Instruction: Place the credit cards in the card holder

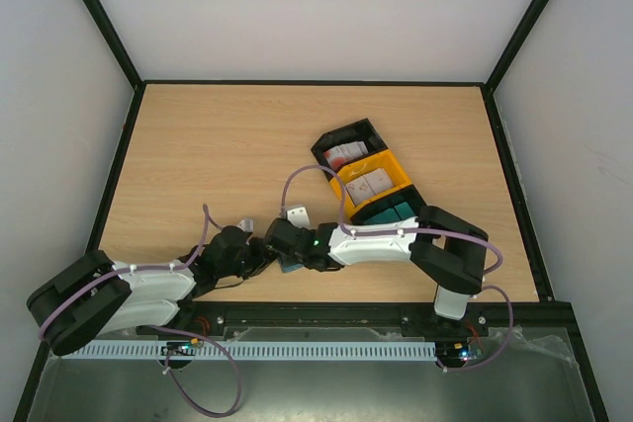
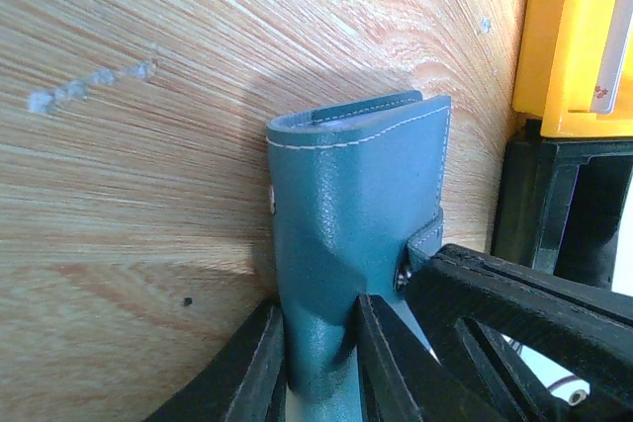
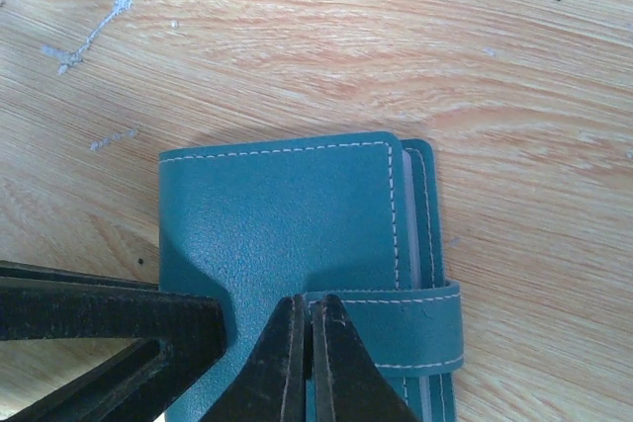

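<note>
The card holder [image 3: 277, 224] is a teal wallet, folded shut, standing on edge on the wood. My left gripper [image 2: 318, 305] is shut on the card holder [image 2: 356, 195], pinching its lower end so the leather dents. My right gripper [image 3: 310, 301] is shut on the end of its snap tab [image 3: 415, 328], and the tab is lifted off the metal snap [image 2: 401, 279]. From above, both grippers meet at the near middle [image 1: 272, 249] and hide most of the wallet [image 1: 290, 266]. Credit cards lie in the far black bin, more [image 1: 368, 183] in the yellow bin.
A three-bin tray stands right of centre: black bin [image 1: 326, 145], yellow bin [image 1: 398, 173], second black bin [image 1: 391, 211]. The yellow bin [image 2: 569, 37] and a dark bin [image 2: 554, 205] sit close to the wallet's right. Black frame rails edge the table.
</note>
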Tool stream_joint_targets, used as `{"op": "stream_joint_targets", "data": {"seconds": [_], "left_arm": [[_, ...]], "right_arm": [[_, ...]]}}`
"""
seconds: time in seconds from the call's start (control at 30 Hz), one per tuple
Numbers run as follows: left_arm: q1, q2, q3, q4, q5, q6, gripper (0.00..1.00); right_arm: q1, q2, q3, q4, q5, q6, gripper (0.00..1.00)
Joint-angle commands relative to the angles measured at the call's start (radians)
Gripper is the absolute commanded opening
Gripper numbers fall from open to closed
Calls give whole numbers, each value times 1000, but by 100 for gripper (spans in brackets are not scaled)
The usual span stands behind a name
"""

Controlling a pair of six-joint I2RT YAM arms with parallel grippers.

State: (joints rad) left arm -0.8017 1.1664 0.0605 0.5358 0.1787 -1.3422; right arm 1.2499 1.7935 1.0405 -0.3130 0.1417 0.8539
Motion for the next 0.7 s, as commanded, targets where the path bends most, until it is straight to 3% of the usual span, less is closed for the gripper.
{"op": "stream_joint_targets", "data": {"seconds": [0.0,0.67], "left_arm": [[2,38,-28,-155,-19,18,23],[2,39,-30,-165,-22,18,23]], "right_arm": [[14,105,-118,-27,-177,50,2],[21,37,-333,116,-223,153,2]]}}
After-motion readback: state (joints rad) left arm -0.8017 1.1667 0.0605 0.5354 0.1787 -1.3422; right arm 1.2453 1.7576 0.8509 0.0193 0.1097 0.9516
